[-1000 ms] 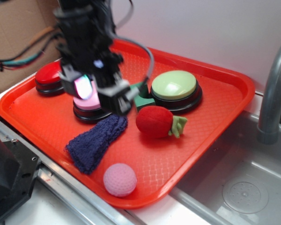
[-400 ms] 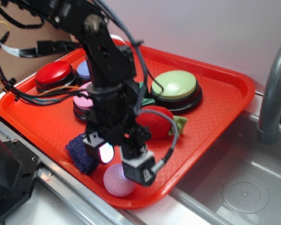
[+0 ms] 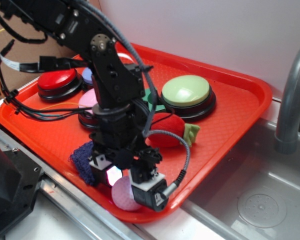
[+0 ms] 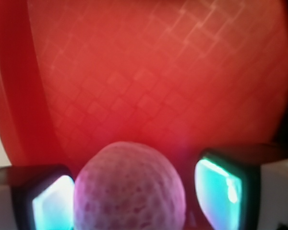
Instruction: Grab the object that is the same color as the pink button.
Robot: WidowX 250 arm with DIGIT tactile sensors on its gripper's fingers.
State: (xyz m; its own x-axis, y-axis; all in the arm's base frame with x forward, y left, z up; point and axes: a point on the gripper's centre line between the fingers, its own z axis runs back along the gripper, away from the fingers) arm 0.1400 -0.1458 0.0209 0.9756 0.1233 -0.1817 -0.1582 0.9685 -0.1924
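Reaching down from the upper left, the black arm bends steeply so that the gripper (image 3: 126,186) points at the near edge of the red tray (image 3: 240,105), at about 6 o'clock on it. The jaws stand spread, one on each side of the pale pink ball (image 3: 121,195), and the wrist view shows a gap on the right and the left pad just beside the ball (image 4: 129,189); contact cannot be told. In the exterior view the arm hides part of the ball, much of the pink button (image 3: 88,101), the dark blue cloth (image 3: 81,155) and part of the red plush strawberry (image 3: 166,131). The wrist view shows the ball's dimpled surface and the glowing pads, blurred. The green button (image 3: 186,92) sits at 1 o'clock, the red button (image 3: 56,80) at 10 o'clock.
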